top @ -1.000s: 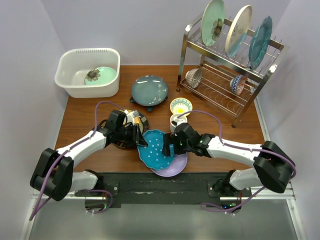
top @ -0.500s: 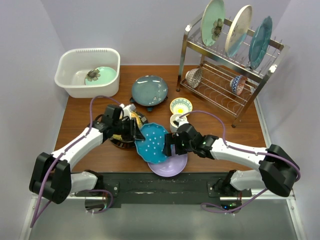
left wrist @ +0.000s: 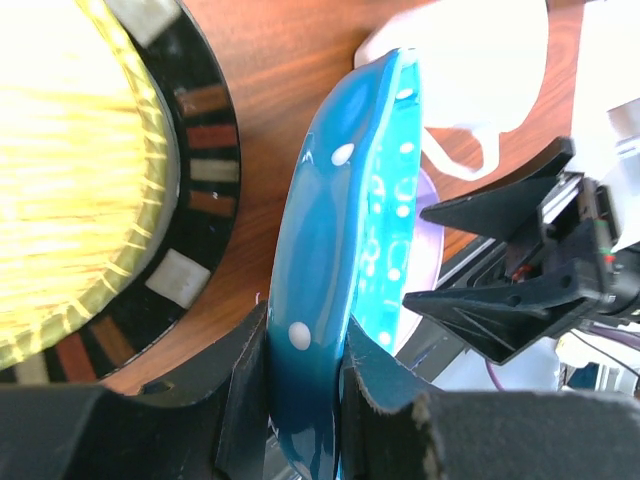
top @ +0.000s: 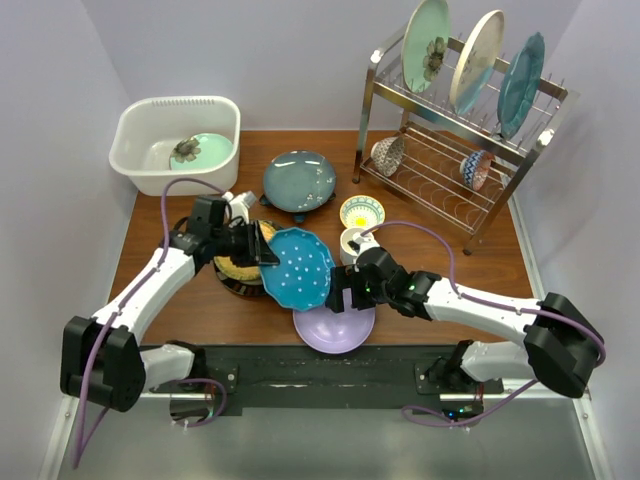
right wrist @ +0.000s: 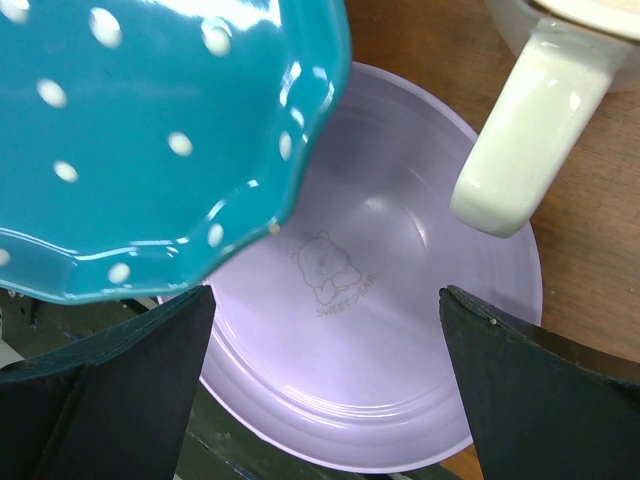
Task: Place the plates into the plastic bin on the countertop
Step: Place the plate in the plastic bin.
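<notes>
Left tool [left wrist: 305, 375] clamps the rim of the blue dotted plate [left wrist: 370, 200], tilted above the surface [left wrist: 290, 50]; right tool [right wrist: 327, 295] gapes wide, empty, over the lilac plate [right wrist: 380, 400].

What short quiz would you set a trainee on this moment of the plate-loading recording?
1. True or false: the left gripper grips the blue dotted plate by its rim.
2. The right gripper is: A, open over the lilac plate; B, shut on it; C, out of view.
3. How many plates lie in the plastic bin?
Key: 1 true; 2 A; 3 one, the pale green floral plate.
</notes>
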Controlling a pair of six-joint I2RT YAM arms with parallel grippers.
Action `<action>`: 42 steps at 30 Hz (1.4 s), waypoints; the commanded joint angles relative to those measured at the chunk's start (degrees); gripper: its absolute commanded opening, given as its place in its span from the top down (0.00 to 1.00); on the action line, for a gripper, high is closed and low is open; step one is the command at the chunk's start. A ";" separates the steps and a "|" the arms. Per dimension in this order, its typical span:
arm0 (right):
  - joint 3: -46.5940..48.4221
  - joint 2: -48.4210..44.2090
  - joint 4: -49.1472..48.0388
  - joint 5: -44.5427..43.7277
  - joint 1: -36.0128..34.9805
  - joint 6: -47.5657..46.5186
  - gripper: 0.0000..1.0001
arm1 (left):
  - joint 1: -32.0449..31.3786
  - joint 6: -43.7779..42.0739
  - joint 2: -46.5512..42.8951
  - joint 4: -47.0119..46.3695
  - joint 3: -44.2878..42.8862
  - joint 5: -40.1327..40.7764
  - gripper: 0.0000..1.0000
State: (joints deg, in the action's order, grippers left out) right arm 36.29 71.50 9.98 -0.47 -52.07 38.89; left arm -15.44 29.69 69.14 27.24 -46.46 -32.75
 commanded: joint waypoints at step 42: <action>-0.70 0.74 -1.54 0.03 -0.22 -0.31 0.01 | 14.91 -4.48 11.01 0.18 -32.73 -5.83 1.00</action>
State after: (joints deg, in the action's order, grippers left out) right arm 35.99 71.66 9.80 -0.45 -52.07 38.89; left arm -2.94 21.74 80.14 35.07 -73.41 -34.09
